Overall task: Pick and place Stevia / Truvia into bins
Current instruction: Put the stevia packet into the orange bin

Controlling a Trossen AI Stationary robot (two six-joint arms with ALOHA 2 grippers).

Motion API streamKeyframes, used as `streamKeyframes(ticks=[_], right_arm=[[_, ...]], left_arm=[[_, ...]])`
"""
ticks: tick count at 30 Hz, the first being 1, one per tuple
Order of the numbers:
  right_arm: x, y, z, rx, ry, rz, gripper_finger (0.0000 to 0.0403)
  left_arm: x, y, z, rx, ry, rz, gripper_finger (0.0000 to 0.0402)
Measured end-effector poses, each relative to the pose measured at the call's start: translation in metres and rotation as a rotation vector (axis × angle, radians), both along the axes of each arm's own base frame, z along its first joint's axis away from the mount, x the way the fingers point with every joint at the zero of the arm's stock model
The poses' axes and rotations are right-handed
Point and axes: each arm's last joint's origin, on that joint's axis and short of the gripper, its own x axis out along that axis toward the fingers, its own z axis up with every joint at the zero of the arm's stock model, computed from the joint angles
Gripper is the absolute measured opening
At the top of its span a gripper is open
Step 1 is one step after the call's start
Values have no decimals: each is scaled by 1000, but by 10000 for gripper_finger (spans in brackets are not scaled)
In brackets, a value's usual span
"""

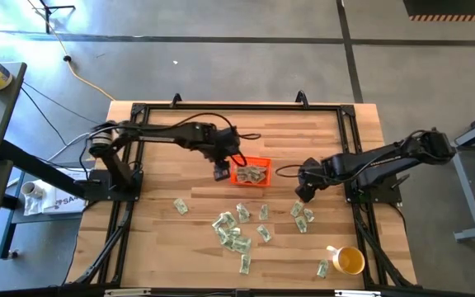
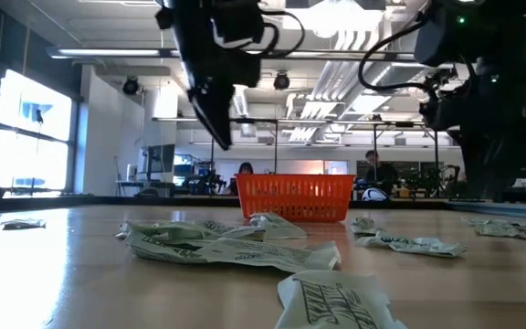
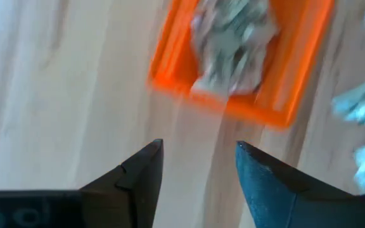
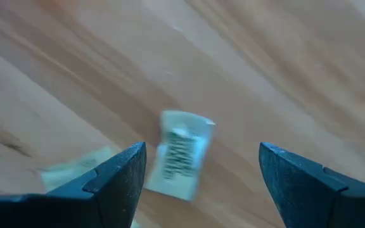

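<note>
- Table [image 1: 155,239]: packets [image 1: 232,231] strewn loose across the near half, several overlapping; easy to pinch two at once or shove neighbours away.
- Bin [image 1: 251,172]: mid-table, already heaped; likely to spill or slide if bumped.
- Left gripper [image 1: 221,172]: just beside bin, fingers apart, empty; could clip the wall.
- Right gripper [image 4: 198,174]: fingers spread wide over one packet [image 4: 181,154]; flat paper may slip out.

Motion blur is smearing the orange bin [image 3: 243,60] in the left wrist view; its 12 o'clock edge is running out of frame. Packets [image 3: 233,35] inside are merging into one indistinct heap, uncountable. Print on the packet [image 4: 181,154] is staying illegible.
</note>
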Motion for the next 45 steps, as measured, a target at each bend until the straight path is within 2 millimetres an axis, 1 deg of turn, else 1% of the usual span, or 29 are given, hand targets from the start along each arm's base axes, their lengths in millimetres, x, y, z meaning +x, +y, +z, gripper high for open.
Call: streamKeyframes(ticks=[3,10,13,16,18,21,24,28,29,30,33,35,38,42,43,45], right_arm=[[4,4,-4,5,-19,-38,295],[9,18,-30,-59,107,-44,295],[13,23,-37,-63,123,-49,295],[15,25,-43,-49,134,-58,285],[16,25,-44,-41,135,-78,264],[16,25,-44,-32,134,-106,210],[17,25,-44,-29,129,-119,139],[20,26,-42,-19,113,-123,41],[22,26,-40,-14,109,-125,22],[24,26,-36,-9,101,-124,13],[33,23,-23,-26,68,-127,18],[45,20,-4,-54,0,-132,13],[64,14,25,-127,-82,-96,6],[89,-3,64,-185,-234,-85,9],[92,-9,68,-195,-255,-85,6],[98,-23,70,-194,-278,-88,4]], left_arm=[[-19,-3,2,25,22,12,216],[-62,-9,4,28,20,139,207],[-78,-12,7,16,-2,195,207],[-97,-15,5,-3,19,240,204],[-110,-18,1,-24,29,270,204],[-129,-22,-8,-78,33,325,204],[-145,-26,-15,-134,29,380,204],[-162,-30,-25,-189,35,421,204],[-166,-31,-27,-192,34,426,204],[-168,-31,-30,-201,34,430,204],[-178,-34,-38,-214,50,430,204],[-184,-35,-42,-221,49,428,204],[-190,-39,-48,-258,39,426,204],[-189,-45,-50,-301,-41,423,204],[-188,-47,-51,-313,-62,434,204],[-184,-50,-51,-343,-110,459,204]])
